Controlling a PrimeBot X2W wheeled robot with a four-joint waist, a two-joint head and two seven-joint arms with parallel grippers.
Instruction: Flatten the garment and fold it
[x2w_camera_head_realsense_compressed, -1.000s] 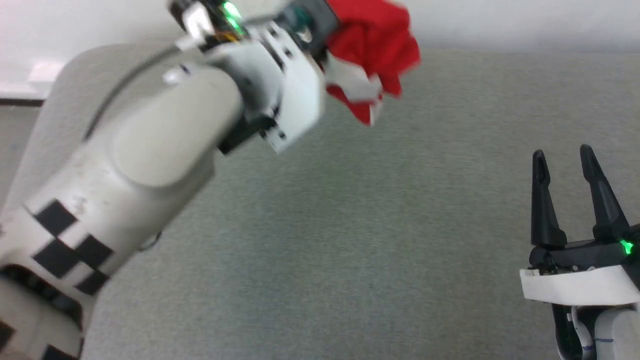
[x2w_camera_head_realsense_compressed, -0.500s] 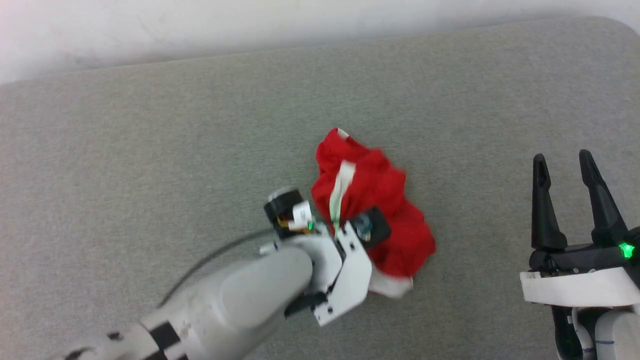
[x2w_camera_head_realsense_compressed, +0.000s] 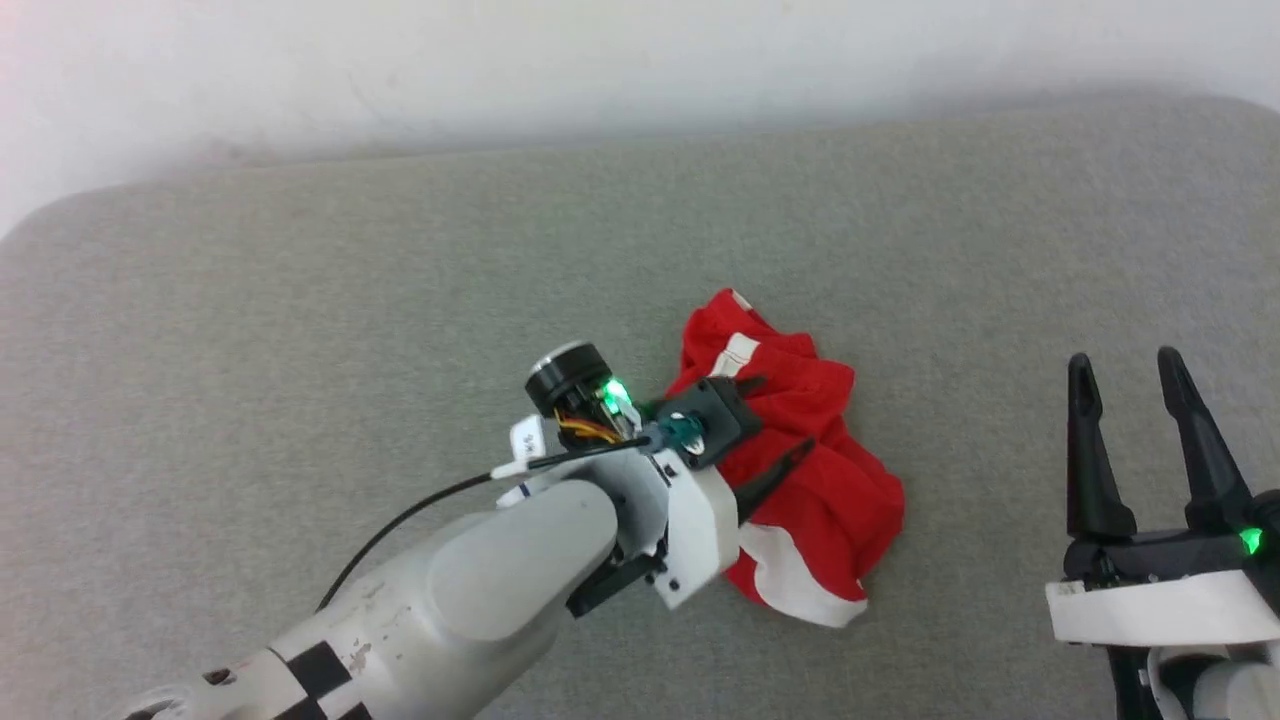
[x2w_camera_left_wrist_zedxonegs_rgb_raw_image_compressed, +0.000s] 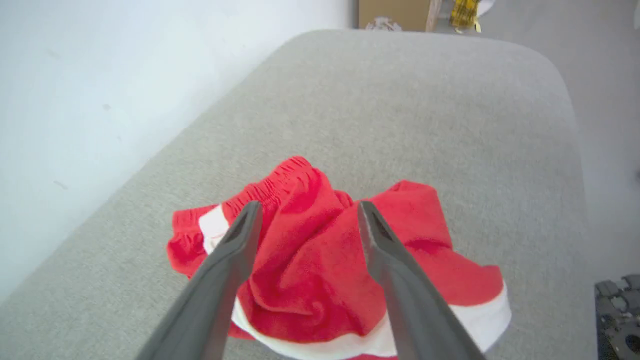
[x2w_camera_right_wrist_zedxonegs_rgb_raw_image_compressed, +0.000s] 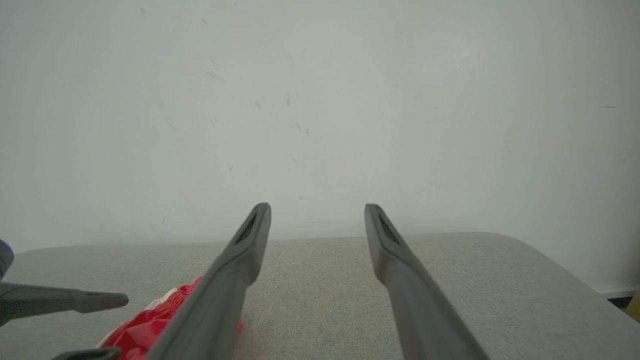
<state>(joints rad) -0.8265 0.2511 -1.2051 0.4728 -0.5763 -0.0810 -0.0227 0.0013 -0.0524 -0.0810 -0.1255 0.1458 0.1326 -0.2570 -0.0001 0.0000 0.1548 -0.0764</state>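
The garment (x2w_camera_head_realsense_compressed: 815, 480) is a small red pair of shorts with white bands, lying crumpled in a heap on the grey padded surface (x2w_camera_head_realsense_compressed: 300, 300), right of centre. My left gripper (x2w_camera_head_realsense_compressed: 785, 413) hovers just over the heap, open, with nothing between its fingers. The left wrist view looks down on the garment (x2w_camera_left_wrist_zedxonegs_rgb_raw_image_compressed: 305, 265) through my spread left gripper (x2w_camera_left_wrist_zedxonegs_rgb_raw_image_compressed: 308, 205). My right gripper (x2w_camera_head_realsense_compressed: 1123, 360) stands open and empty at the lower right, well clear of the cloth. In the right wrist view my right gripper (x2w_camera_right_wrist_zedxonegs_rgb_raw_image_compressed: 316, 206) points at the wall, with the garment (x2w_camera_right_wrist_zedxonegs_rgb_raw_image_compressed: 145, 327) at lower left.
A white wall (x2w_camera_head_realsense_compressed: 640, 60) runs along the far edge of the surface. The surface's rounded corner (x2w_camera_left_wrist_zedxonegs_rgb_raw_image_compressed: 540, 55) drops to the floor, where a brown box (x2w_camera_left_wrist_zedxonegs_rgb_raw_image_compressed: 395, 12) stands. The left arm's fingers (x2w_camera_right_wrist_zedxonegs_rgb_raw_image_compressed: 75, 301) reach in over the cloth.
The left arm brought the garment down from high up onto the surface, then opened and let it go. The head camera has shifted. The right gripper has moved a little.
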